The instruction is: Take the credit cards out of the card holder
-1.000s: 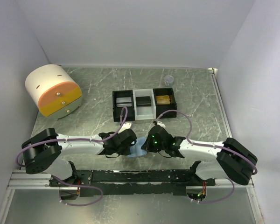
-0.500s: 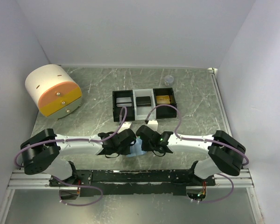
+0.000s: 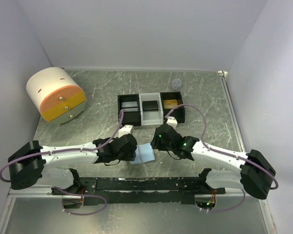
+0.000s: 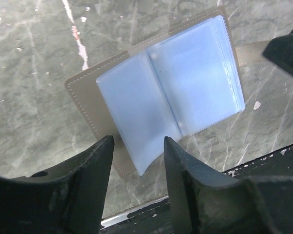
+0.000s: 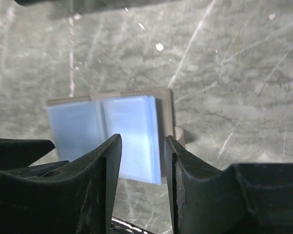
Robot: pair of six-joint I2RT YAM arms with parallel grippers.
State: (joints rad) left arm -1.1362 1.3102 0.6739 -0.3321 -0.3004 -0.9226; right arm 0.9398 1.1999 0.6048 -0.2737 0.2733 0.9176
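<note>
The card holder (image 3: 145, 153) lies spread open on the marble table near the front edge, grey leaves down, pale blue sleeves (image 4: 166, 92) up. No card shows in the sleeves that face up. My left gripper (image 4: 138, 141) hovers open over its near-left corner, touching nothing. My right gripper (image 5: 143, 139) hangs open above the holder's right leaf (image 5: 132, 131), also empty. In the top view the left gripper (image 3: 133, 155) and right gripper (image 3: 156, 142) flank the holder. Flat card-like pieces lie in the black-and-white tray (image 3: 140, 119): a dark one (image 3: 150, 106) and a gold one (image 3: 171, 103).
A round white and orange drawer unit (image 3: 56, 95) stands at the back left. A small clear cup (image 3: 176, 84) sits behind the tray. The black mounting rail (image 3: 146, 184) runs along the front edge. White walls enclose the table.
Both grippers have gone from shut to open and drawn apart, the left one leftward and the right one rightward. The card holder now lies uncovered and spread open between them.
</note>
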